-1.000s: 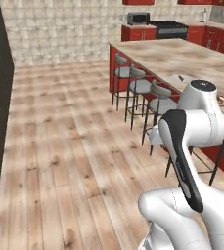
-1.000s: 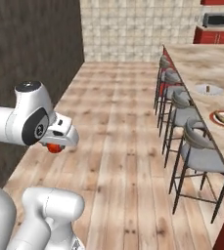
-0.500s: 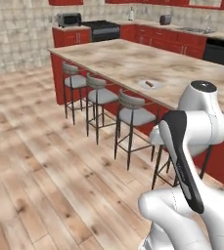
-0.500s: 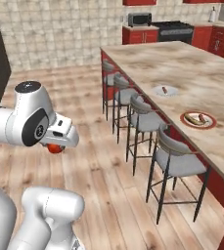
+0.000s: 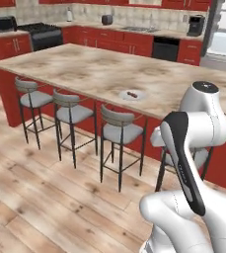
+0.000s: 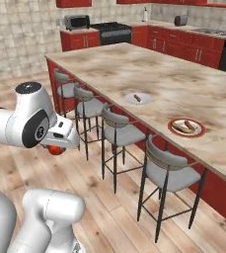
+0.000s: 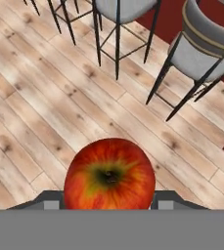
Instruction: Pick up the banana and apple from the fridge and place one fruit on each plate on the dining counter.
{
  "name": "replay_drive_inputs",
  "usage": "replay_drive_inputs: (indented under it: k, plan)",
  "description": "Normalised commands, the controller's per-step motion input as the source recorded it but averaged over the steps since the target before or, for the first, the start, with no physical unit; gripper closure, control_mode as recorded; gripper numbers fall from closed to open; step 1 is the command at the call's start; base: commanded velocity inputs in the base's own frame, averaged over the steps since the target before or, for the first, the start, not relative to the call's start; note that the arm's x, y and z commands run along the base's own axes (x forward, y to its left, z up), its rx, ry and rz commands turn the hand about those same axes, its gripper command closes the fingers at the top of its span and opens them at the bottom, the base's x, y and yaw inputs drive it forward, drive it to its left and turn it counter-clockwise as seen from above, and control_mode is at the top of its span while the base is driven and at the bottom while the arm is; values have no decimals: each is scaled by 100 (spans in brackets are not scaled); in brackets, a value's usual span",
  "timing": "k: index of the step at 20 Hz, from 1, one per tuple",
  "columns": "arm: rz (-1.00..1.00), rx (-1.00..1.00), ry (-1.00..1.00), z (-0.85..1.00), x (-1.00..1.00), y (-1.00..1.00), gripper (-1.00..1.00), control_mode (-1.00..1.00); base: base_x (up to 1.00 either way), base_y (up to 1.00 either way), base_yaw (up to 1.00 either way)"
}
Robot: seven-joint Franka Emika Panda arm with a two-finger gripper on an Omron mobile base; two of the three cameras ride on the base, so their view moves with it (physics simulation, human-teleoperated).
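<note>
My gripper (image 7: 108,202) is shut on the apple (image 7: 109,173), a glossy red fruit with a yellow-green centre, held over the wooden floor. From the right base view the apple (image 6: 54,150) hangs under the gripper (image 6: 57,146), left of the stools. The dining counter (image 6: 183,81) has a beige marbled top and a red base. On it sit two plates, a pale one (image 6: 137,99) and a red-rimmed one (image 6: 186,127), each with small brown pieces. The pale plate (image 5: 132,94) also lies near the counter's (image 5: 85,64) front edge. The fridge is in view at the upper right of the left base view.
Several grey stools on thin black legs (image 5: 119,133) (image 6: 166,170) stand along the counter's near side, between me and the plates. Red cabinets with a stove (image 5: 38,32) and a toaster oven (image 6: 76,21) line the back wall. Wooden floor (image 5: 45,197) lies open to the left.
The whole picture has swung: the base has turned, bringing the dining counter and stools across in front. The apple stays in the gripper, held the same way.
</note>
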Motion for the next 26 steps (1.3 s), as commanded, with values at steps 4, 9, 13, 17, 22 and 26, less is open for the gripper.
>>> replay_drive_inputs:
  k: [4,9,13,17,22,26]
  plan:
    - [0,0,0,0,0,0,100,100,100,92,-53]
    - [0,0,0,0,0,0,100,100,100,87,-56]
    - [0,0,0,0,0,0,100,100,100,93,-52]
    - [0,0,0,0,0,0,100,100,100,91,-51]
    - [0,0,0,0,0,0,100,100,86,87,-54]
    - [0,0,0,0,0,0,100,100,62,64,-60]
